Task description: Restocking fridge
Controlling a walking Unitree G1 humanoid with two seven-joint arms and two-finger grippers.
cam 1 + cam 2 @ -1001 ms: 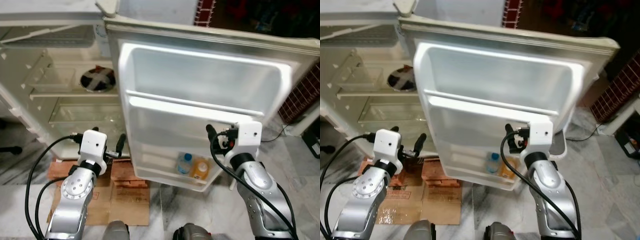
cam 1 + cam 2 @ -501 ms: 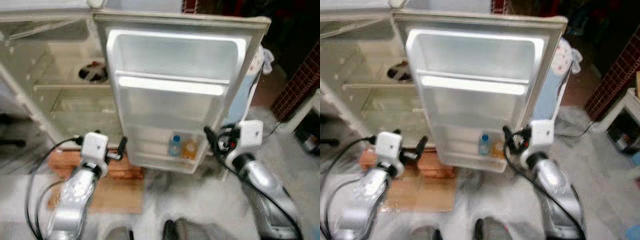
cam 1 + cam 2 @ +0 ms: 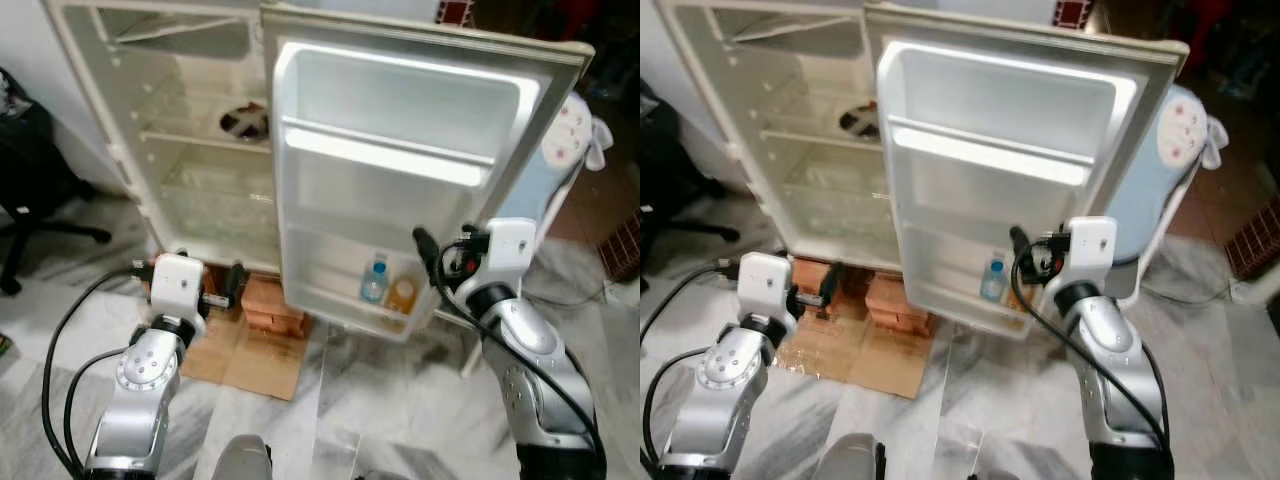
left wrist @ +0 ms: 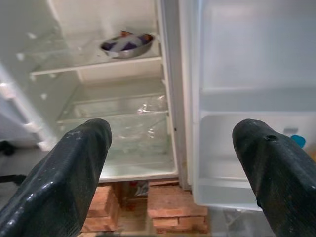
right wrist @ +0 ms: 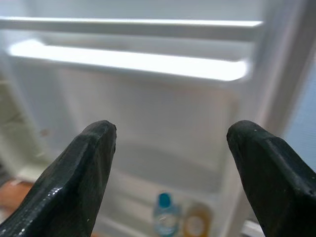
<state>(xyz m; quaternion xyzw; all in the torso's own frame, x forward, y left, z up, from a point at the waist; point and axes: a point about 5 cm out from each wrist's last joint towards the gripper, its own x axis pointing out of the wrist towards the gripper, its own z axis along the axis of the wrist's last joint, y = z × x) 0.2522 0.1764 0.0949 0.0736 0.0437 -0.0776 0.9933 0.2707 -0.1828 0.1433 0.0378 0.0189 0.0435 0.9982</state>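
White plastic lines the open fridge and its door, which swings out toward the robot. Taking the door as the landmark: on its lowest shelf stand two small bottles side by side, a clear one with a blue cap and an amber one touching it on the side nearer the door's free edge. The upper door shelves hold nothing that can be made out. Beyond the door's hinge edge, inside the cabinet, a metal bowl sits on a glass shelf, with a clear drawer below.

The right gripper hovers in front of the door, fingers spread wide and holding nothing, aimed at the lower shelves with the bottles beneath its line. The left gripper is likewise spread and empty, pointed at the gap beside the door's hinge edge, above the bricks propping the cabinet.

Handling, as a judgement: both bottles look like light, thin plastic (probably full, though the view is too small to be sure), smooth and round, so apt to slip or tip. A grip across the body's middle, below the cap, seems safest. The shelf rail hides at most their bases.
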